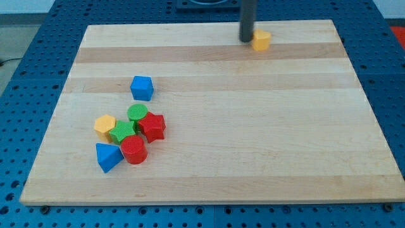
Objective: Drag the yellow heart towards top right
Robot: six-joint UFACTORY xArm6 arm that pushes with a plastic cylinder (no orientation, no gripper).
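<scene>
Pressing at the frame's upper right, my tip [246,40] touches the yellow heart's [261,40] left side; no hand here, only a bare rod.

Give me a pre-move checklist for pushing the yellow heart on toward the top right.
1. My tip shows in view: ok.
2. My tip sits just left of the yellow heart: ok.
3. Tip touching the heart: cannot tell.
4. Board to the heart's right is free of blocks: ok.
5. Heart clear of the top edge: not ok, it lies close.
6. Blue cube and the lower-left cluster lie well away: ok.
</scene>
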